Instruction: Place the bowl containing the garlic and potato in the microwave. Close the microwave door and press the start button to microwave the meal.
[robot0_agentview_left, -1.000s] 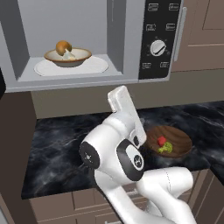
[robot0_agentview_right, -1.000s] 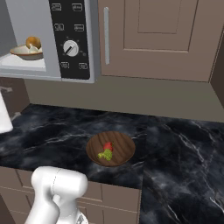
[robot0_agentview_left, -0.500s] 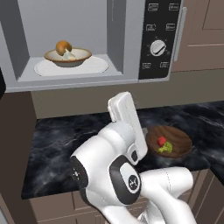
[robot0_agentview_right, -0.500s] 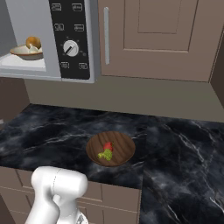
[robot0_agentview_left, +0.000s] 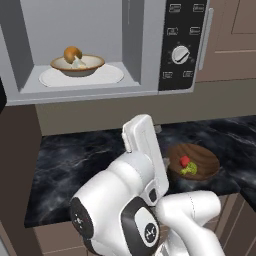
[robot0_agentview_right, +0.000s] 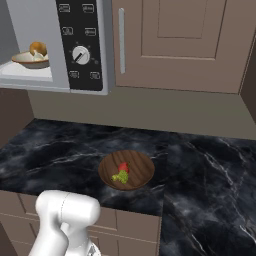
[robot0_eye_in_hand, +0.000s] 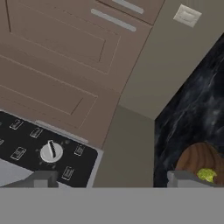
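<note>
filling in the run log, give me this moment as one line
bowl with potato and garlic: on turntable inside microwave | door: not closed | fingers: apart, holding nothing | dial: ahead of hand

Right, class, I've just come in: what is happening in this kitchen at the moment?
The bowl with the potato and garlic sits on the turntable inside the microwave, whose front is open. The gripper holds nothing, its fingertips apart, facing the control panel. A wooden bowl of food rests on the counter.
</note>
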